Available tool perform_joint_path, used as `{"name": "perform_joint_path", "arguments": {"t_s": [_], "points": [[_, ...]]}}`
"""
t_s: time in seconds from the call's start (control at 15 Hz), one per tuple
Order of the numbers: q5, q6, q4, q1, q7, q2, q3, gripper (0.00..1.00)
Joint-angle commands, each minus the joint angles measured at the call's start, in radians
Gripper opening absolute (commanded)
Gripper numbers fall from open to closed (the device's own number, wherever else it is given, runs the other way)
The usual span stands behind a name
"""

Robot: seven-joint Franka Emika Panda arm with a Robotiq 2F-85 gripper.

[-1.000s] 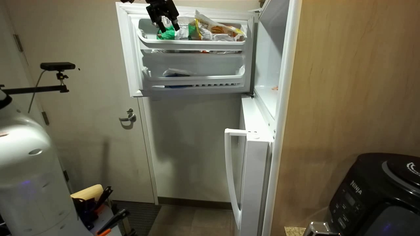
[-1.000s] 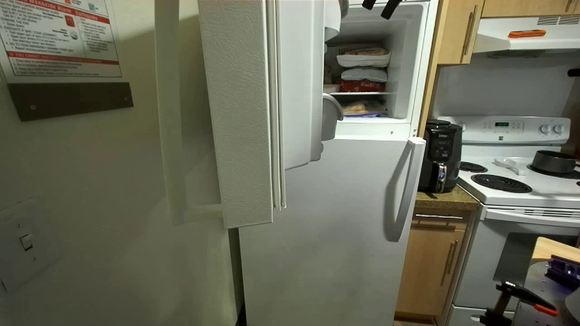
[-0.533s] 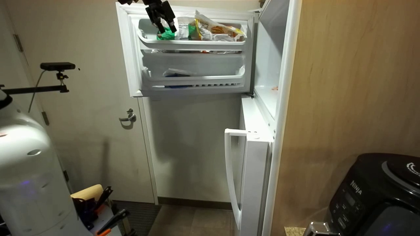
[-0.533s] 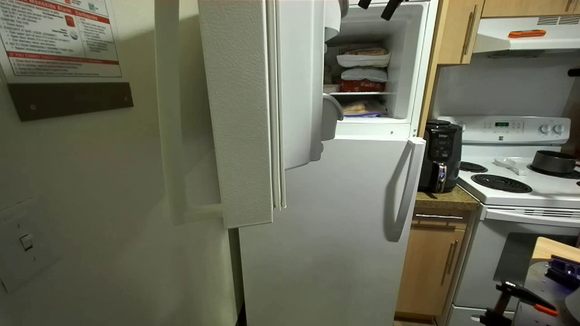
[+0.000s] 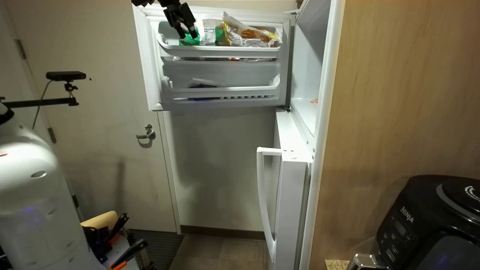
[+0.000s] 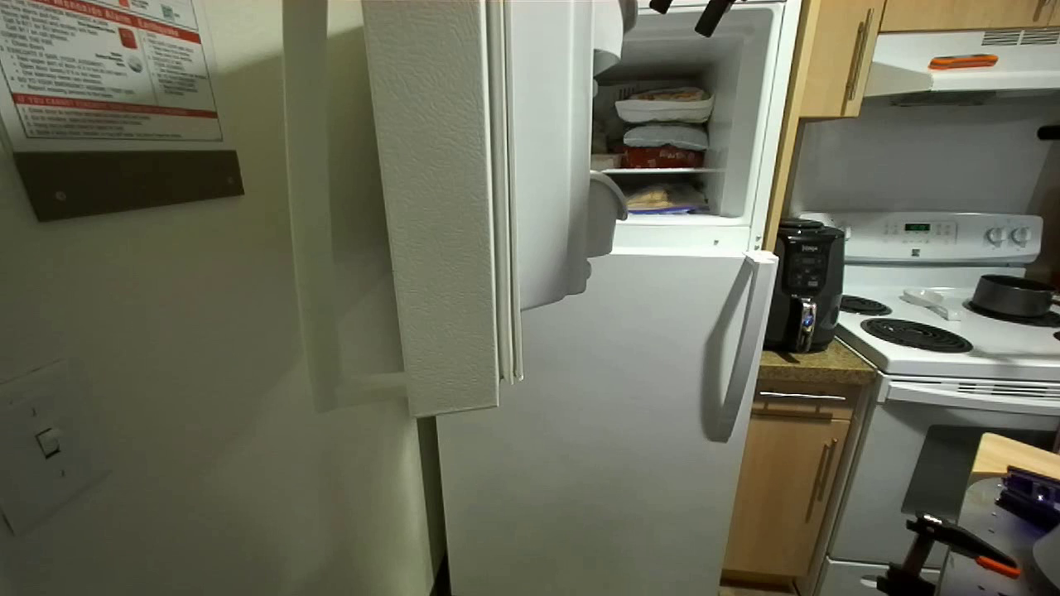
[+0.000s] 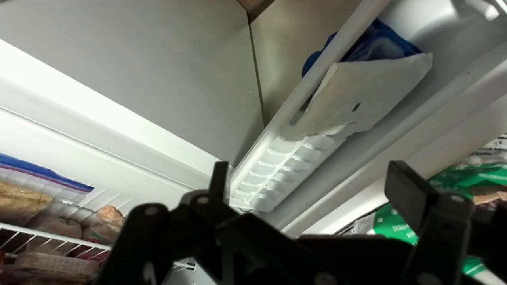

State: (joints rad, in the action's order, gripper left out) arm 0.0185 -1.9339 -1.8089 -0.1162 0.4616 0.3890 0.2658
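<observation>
Green bag [image 5: 187,42] sits in the upper shelf [image 5: 221,52] toward the free edge of the freezer door [image 5: 150,67], the empty pincer [image 7: 311,172] spread wide before it, a white packet [image 7: 368,89] lower down, so slow moves that clear the shelf's front rim look safest.

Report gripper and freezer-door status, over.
Gripper open, holding nothing. Ice cube tray in lower freezer-door bin. White packet overlaps one end of the tray in wrist view.
</observation>
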Motion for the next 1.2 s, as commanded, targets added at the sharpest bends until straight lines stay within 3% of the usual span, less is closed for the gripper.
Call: {"name": "perform_joint_path", "arguments": {"t_s": [0.0,1.13], "points": [[0.027,-0.019,-0.017,0.019,0.047,0.014,0.021,1.00],[0.042,-0.104,-0.047,0.026,0.138,0.008,0.061,1.00]]}}
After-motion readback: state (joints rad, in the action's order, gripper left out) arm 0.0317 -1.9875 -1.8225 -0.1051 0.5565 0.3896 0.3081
